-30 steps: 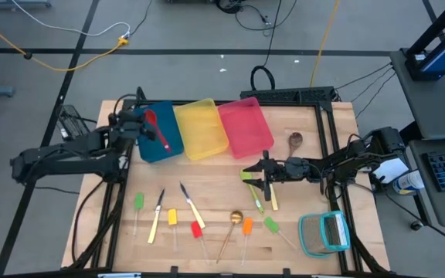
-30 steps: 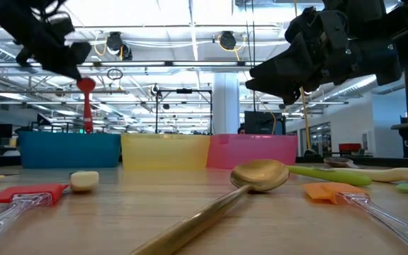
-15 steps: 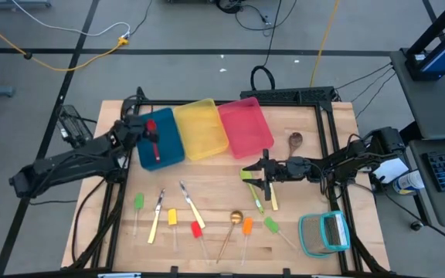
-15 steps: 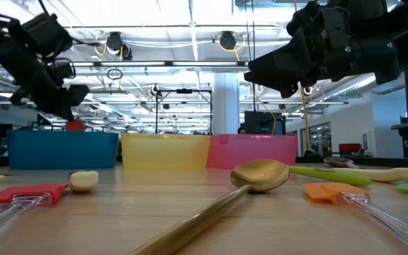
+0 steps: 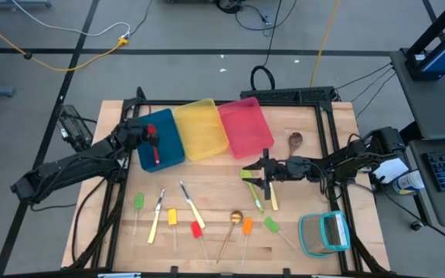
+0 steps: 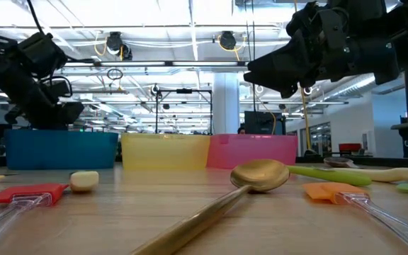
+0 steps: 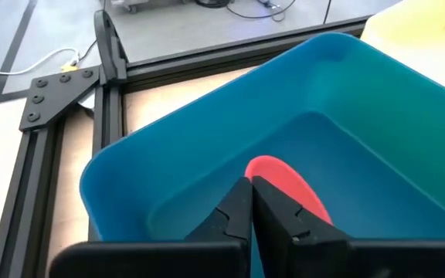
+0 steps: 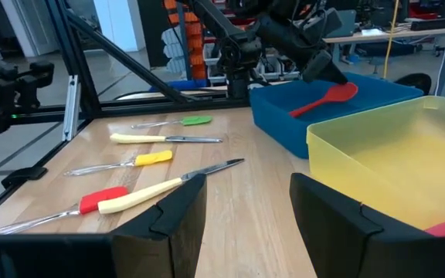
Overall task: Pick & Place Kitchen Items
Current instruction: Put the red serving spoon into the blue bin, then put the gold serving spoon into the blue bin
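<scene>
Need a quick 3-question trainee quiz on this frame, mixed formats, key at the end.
1. True or false: the left gripper holds the red spoon down inside the blue bin.
2. Multiple choice: the right gripper is A) shut on a knife, B) open above the table with nothing held, C) inside the pink bin.
3. Fill in: the bin between the blue and pink bins is ____.

Key
1. True: its fingers are pinched together on the spoon's handle, the handle's end low in the bin.
2. B.
3. Yellow.
</scene>
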